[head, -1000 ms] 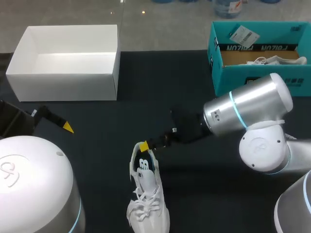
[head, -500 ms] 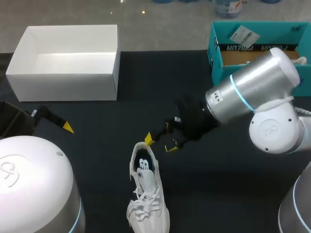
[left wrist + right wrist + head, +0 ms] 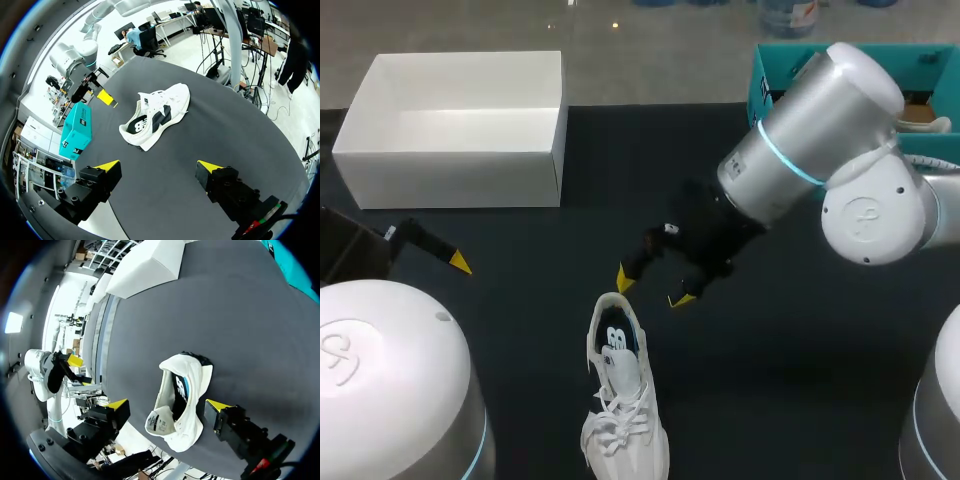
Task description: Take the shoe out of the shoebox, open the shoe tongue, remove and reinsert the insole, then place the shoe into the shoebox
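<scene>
On the dark table (image 3: 530,330), near its front edge, the white shoe (image 3: 620,400) stands upright on its sole, outside both boxes. Its heel points toward the far side and its laced toe toward the robot. The dark lining shows through the open collar.

Right arm: enters from the right and reaches past the middle. The right gripper (image 3: 653,288) hangs just beyond the heel, its two yellow-tipped fingers spread apart and holding nothing. In the right wrist view the shoe lies under and ahead of the spread fingers, closer to one of them; no contact is visible.

Left arm: at the left side of the table, well apart from the shoe. The left gripper (image 3: 159,166) is likewise spread wide, with only bare table between its fingers and the shoe farther ahead.

Boxes: the white shoebox (image 3: 450,180) sits at the far left corner, open at the top. A teal box (image 3: 761,92) sits at the far right, partly hidden behind the right arm.
</scene>
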{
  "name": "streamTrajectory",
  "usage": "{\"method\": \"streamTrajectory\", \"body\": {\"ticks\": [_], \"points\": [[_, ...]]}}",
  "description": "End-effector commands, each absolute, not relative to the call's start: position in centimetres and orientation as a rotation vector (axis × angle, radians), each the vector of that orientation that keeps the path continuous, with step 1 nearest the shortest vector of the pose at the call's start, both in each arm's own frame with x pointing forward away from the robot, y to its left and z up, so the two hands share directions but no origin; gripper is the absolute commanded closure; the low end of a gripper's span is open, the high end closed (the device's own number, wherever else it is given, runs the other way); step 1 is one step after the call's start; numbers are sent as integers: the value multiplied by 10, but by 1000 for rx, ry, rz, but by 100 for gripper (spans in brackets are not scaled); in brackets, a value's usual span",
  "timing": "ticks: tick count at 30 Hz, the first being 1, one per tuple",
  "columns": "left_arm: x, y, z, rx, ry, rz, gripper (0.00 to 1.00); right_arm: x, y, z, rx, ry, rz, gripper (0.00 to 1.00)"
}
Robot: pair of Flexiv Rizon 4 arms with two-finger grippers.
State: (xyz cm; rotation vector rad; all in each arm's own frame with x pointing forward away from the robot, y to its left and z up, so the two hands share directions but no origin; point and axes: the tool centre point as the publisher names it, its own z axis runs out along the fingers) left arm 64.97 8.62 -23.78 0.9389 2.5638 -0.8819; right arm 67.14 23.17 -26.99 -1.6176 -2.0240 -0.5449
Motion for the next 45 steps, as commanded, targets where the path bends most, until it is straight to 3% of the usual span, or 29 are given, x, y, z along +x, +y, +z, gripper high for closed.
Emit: {"method": "streamTrajectory", "body": {"ticks": [1,2,3,4,5,21,45], "points": [[650,86,-238,941,2566,-880,0,672,241,-266,-1766,-2122,-354,0],[650,86,-238,941,2566,-880,0,673,245,-265,-1796,-2134,-303,18],[650,86,-238,941,2566,-880,0,673,248,-265,-1834,-2121,-266,55],[650,86,-238,941,2566,-880,0,673,250,-266,-1853,-2136,-238,69],[650,86,-238,941,2566,-880,0,673,253,-267,-1872,-2133,-171,100],[650,86,-238,941,2566,-880,0,677,274,-300,-2061,-2156,131,100],[650,86,-238,941,2566,-880,0,656,271,-349,-2182,-2224,57,100]]}}
